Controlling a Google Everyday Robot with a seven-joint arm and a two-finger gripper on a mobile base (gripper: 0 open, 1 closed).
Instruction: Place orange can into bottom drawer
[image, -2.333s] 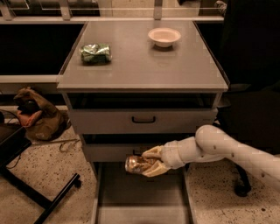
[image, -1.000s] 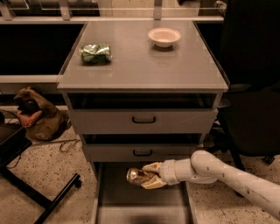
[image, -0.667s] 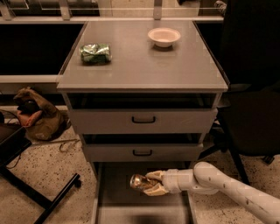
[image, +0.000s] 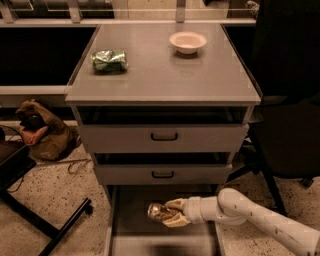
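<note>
The orange can (image: 156, 211) is a small shiny gold-orange can, lying sideways in my gripper (image: 171, 212), which is shut on it. The white arm reaches in from the lower right. The can hangs low over the flat grey floor of the bottom drawer (image: 135, 240), which is pulled out at the base of the cabinet, below the two grey drawer fronts with black handles. I cannot tell whether the can touches the drawer floor.
On the cabinet top (image: 165, 75) lie a shiny green can and a small pale bowl (image: 188, 42). A brown bag (image: 42, 132) sits on the speckled floor at left, beside a black chair base (image: 45, 227). A dark chair (image: 285, 125) stands at right.
My gripper has moved down with the can, from level with the middle drawer front to low over the open bottom drawer's floor. The arm has dropped lower on the right.
</note>
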